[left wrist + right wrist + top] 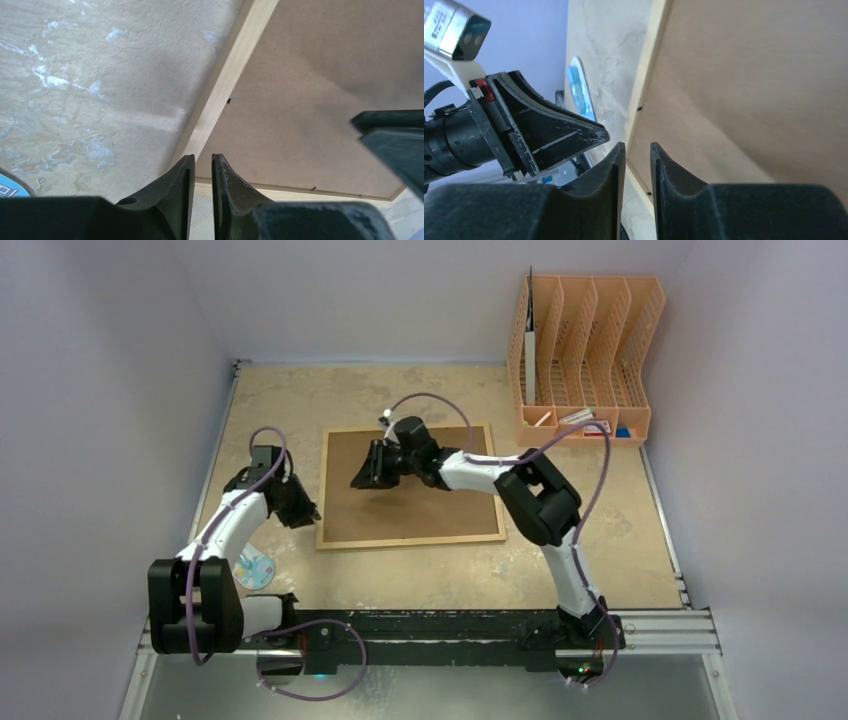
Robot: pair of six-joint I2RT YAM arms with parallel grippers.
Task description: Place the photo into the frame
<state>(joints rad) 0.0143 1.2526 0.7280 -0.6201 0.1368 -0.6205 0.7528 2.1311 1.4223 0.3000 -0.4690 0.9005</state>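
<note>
So the frame (430, 512) was lying face down in the middle of the table (285, 400), brown fibreboard back up, thin light-wood border all round it. Couldn't spot the photo in any of the views.

The left gripper (202, 159) sat right at the frame's left border, close to the near-left corner. Its fingers were only a thin slit apart, with nothing between them. I couldn't tell if the tips actually touched the wood. The right gripper (636, 146) was out over the left part of the fibreboard, pointing towards the left one. It had the same narrow gap and was empty too.

Container-wise, the orange file organiser (590, 330) stood at the far right corner, well apart from the frame. It had four upright slots. The leftmost slot held something flat and white with a dark edge (530, 340), and the other three looked bare from above. Its low front tray held a few small bits, including a pale stick-like thing (543, 418) and a blue piece (622, 430), too small to name.

There was also a round light-blue disc (253, 568) on the table by the left arm, partly hidden by it.
</note>
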